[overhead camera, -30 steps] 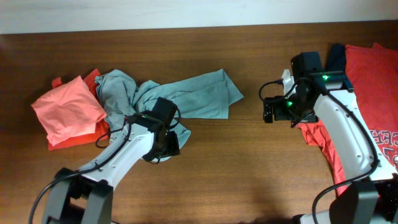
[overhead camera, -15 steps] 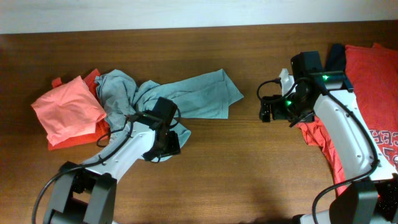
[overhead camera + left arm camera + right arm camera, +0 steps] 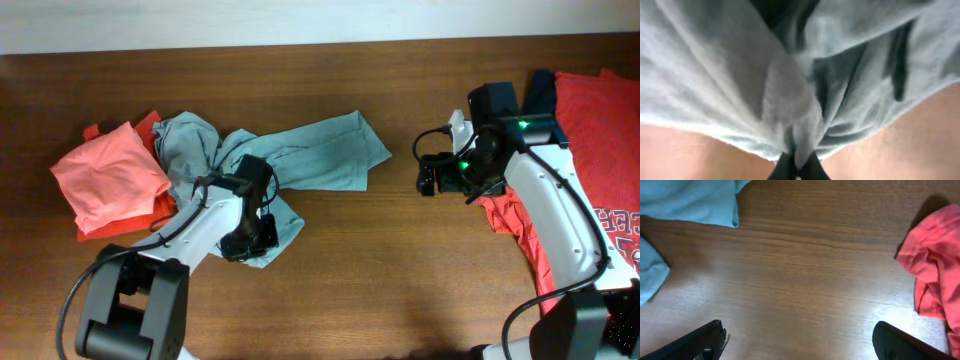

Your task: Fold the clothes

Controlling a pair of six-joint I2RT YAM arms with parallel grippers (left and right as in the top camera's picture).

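1. The left end effector [image 3: 250, 238] is clenched on a fold of the one pale grey-blue T-shirt [image 3: 310, 155], crumpled left of centre on the tabletop [image 3: 400, 280].
2. The right end effector [image 3: 428, 180] hangs released over bare wood.
3. Farther out lie two coral heaps, the left heap [image 3: 105, 180] and the right heap [image 3: 505, 215], one red lettered shirt [image 3: 600, 140] and one navy shirt [image 3: 541, 92].

left arm [image 3: 195, 232]: white links, black joints, black cable | right arm [image 3: 552, 205]: same, perhaps green LEDs | right end effector [image 3: 797, 335]: black
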